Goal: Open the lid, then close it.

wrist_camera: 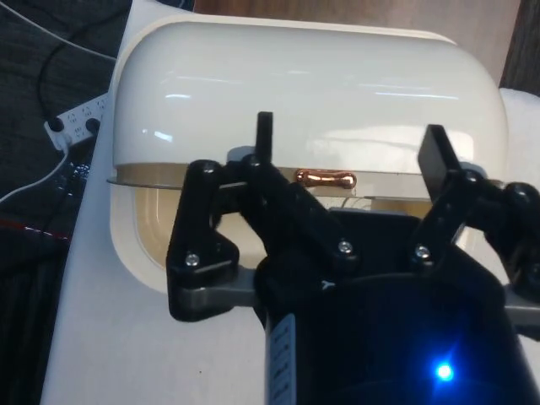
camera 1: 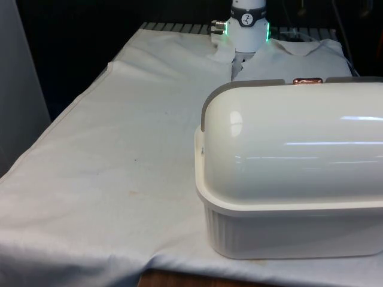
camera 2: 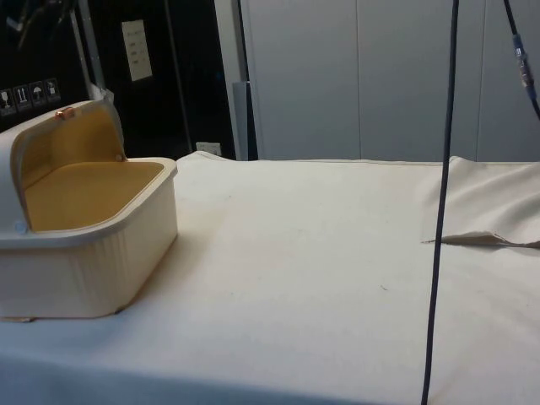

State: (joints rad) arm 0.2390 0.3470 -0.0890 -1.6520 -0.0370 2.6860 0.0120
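- While the bread box sits at the near right of the surface in the front view, its lid is rolled back, the inside exposed on the robot's side.
- Released, fingers spread, the end effector hovers high above the copper handle, touching nothing.
- Running across the box, the handle's long axis lies between the fingers, roughly in line with the gap.
- Closing likely means drawing the lid edge toward the robot; open cloth lies left of the box.
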